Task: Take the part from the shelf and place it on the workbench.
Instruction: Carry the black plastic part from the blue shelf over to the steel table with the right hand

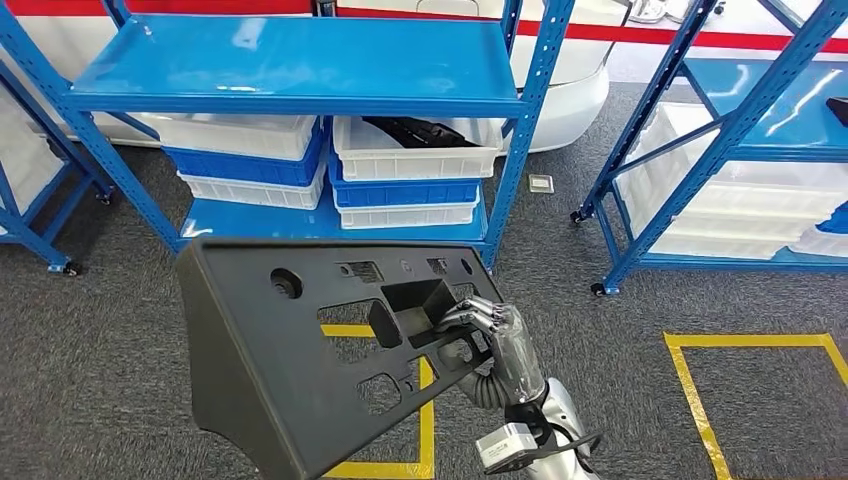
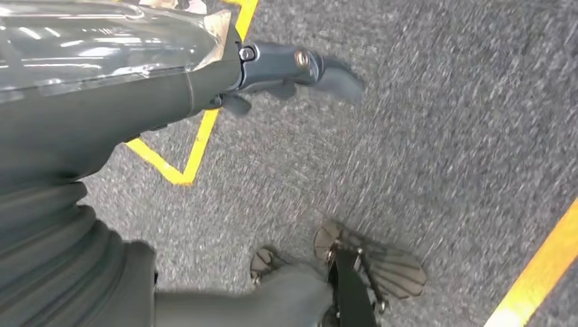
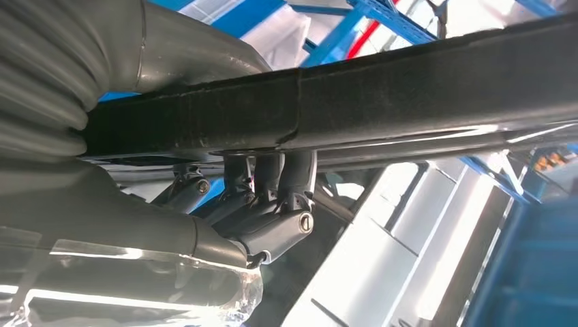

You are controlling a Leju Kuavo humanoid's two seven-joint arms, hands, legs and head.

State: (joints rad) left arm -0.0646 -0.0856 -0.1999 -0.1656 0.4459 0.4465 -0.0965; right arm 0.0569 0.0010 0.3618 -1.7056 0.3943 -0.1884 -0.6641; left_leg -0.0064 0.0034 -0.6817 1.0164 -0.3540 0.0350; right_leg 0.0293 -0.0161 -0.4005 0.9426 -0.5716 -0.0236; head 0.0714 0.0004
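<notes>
Head view: right robot hand (image 1: 488, 330) at lower centre of frame, fingers curled over the right edge of a large black plastic part (image 1: 300, 350), gripping it through one of its cut-outs. The part is a flat panel with several rectangular openings and a round hole near its upper left corner; it is held off the floor, tilted, and fills the lower centre-left of the frame. Right wrist view: the same part (image 3: 382, 95) crosses the frame as a dark bar, with the robot hand's fingers (image 3: 272, 191) wrapped up against its underside.

Left robot hand (image 2: 300, 71) seen in the left wrist view: it holds nothing, fingers extended over grey carpet floor (image 2: 443, 136); picture is motion-blurred.

Surroundings, head view: blue shelf (image 1: 300, 70) at upper centre, its lower level carrying stacked white and blue bins (image 1: 245, 160). The top white bin of the right-hand stack (image 1: 415, 150) contains another dark part, detail unclear. A second blue shelf (image 1: 740, 130) stands at upper right with white bins on it. Yellow tape lines (image 1: 690, 380) mark the grey carpet at lower right, and more yellow tape shows behind the held part at bottom centre.
</notes>
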